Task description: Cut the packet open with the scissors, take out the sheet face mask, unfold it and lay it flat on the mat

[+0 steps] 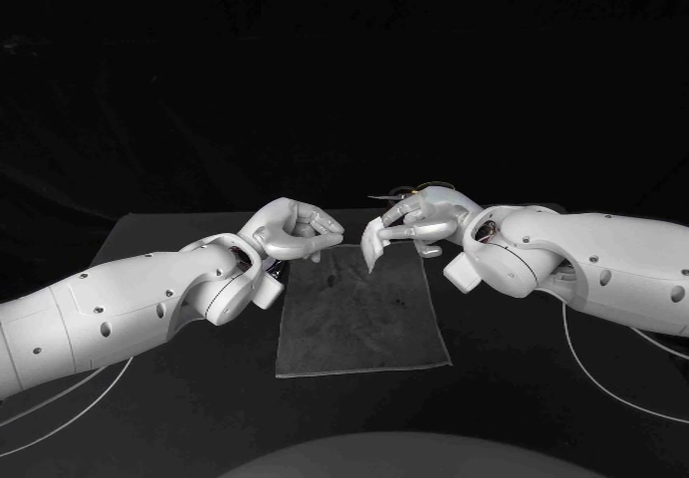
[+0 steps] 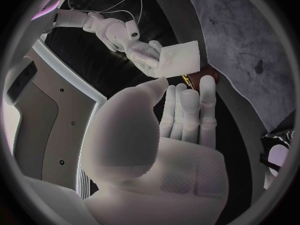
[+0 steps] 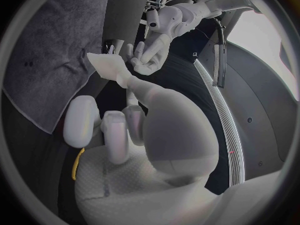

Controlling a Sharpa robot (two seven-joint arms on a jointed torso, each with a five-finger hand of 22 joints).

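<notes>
My right hand (image 1: 419, 221) pinches a white folded face mask (image 1: 376, 245) between thumb and fingers, just above the far edge of the grey mat (image 1: 359, 311). The left wrist view shows the folded mask (image 2: 179, 58) as a small square in the right hand (image 2: 139, 49). In the right wrist view the mask (image 3: 107, 66) sticks out past my right hand's thumb. My left hand (image 1: 295, 231) hovers a short way to the mask's left, fingers half bent, holding nothing. From the right wrist it is the left hand (image 3: 152, 51) facing the mask without touching it.
The mat (image 3: 50, 50) lies flat in the middle of the black table (image 1: 172, 398), its long side running away from me. A dark object with a yellow part (image 2: 201, 77), probably the scissors, shows above the table, just behind my right hand.
</notes>
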